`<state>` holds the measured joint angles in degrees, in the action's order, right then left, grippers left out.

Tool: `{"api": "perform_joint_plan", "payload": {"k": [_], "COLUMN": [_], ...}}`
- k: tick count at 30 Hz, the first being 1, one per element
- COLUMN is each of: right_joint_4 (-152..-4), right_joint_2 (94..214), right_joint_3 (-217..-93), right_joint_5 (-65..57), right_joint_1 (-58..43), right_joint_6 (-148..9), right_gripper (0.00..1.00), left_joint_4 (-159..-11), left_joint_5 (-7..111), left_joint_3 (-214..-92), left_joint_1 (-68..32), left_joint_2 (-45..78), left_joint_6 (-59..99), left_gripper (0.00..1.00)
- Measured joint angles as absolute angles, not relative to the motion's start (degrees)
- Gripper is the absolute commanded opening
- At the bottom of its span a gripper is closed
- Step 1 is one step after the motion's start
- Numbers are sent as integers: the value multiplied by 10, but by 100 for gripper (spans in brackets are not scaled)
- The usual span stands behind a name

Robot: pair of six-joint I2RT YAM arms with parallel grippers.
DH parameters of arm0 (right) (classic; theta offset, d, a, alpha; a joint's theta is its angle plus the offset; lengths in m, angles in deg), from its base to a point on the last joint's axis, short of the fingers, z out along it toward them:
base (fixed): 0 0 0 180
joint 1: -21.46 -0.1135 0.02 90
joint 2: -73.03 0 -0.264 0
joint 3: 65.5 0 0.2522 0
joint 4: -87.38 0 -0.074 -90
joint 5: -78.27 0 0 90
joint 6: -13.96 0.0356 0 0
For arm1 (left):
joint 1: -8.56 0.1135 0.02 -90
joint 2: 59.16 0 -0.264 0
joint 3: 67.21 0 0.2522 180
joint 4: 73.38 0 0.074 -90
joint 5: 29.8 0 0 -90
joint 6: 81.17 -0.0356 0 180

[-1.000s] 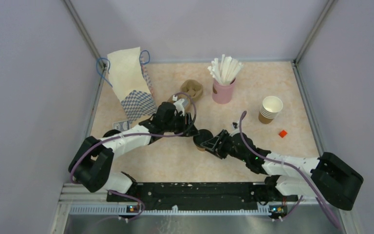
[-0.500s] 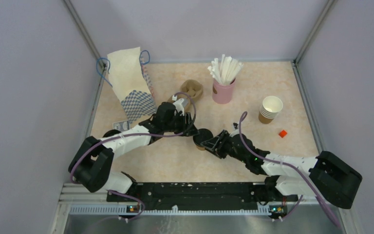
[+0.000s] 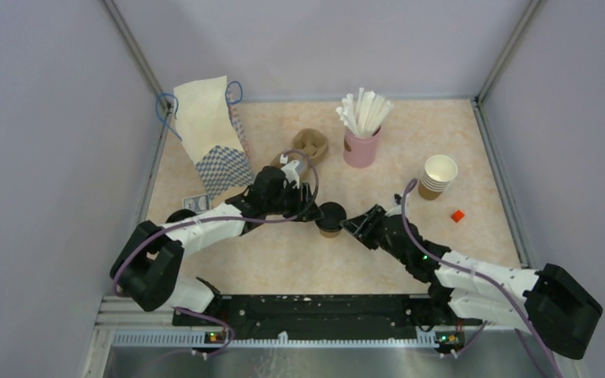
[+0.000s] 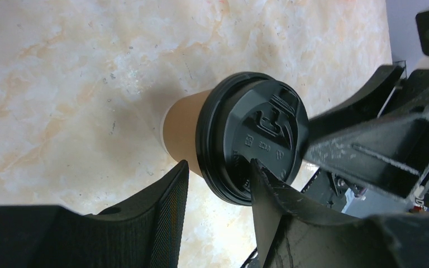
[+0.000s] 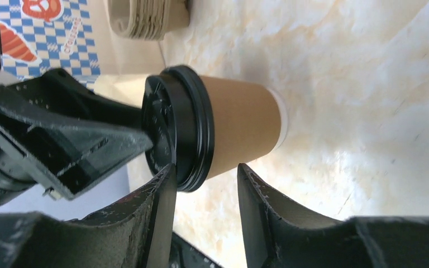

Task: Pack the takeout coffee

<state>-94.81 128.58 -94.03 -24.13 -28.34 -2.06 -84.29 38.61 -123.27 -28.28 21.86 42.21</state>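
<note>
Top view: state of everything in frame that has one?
takeout coffee, upright on the table, black lid on
left gripper, jaws apart at the lid rim, grip unclear
right gripper, open beside the coffee, not gripping it
paper bag, standing
cup stack, upright, nested, no lids
pink cup, upright, full of straws

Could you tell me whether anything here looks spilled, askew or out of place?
Only one thing: a small red piece lies loose on the table, beside the stack of lidless cups. The takeout coffee stands upright with its black lid seated squarely, and no spill shows.
</note>
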Motion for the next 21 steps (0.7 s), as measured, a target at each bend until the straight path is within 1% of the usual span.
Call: {"api": "perform_joint_plan", "payload": {"k": [6,9,11,16,21], "right_joint_4": [-964,-971,-972,-954,-956], "right_joint_2": [1325,1340,1344,1330,1289], "right_joint_3": [-964,-975,-979,-982,-969], "right_joint_5": [-225,-219,-215,-201,-180], "right_joint_1": [-230,-221,-217,-215,-215], "right_joint_6": [-72,-90,-101,-124,-106], "right_gripper": [44,43,45,51,52], "left_joint_4": [-849,-849,-849,-850,-852], "left_joint_5": [391,398,401,402,401], "left_joint_3": [-1233,-1233,-1233,-1234,-1238], "left_joint_1": [-293,-295,-296,-297,-305], "left_joint_2": [216,216,216,216,219], "left_joint_6": [425,431,433,434,434], "left_gripper": [49,49,49,50,49]}}
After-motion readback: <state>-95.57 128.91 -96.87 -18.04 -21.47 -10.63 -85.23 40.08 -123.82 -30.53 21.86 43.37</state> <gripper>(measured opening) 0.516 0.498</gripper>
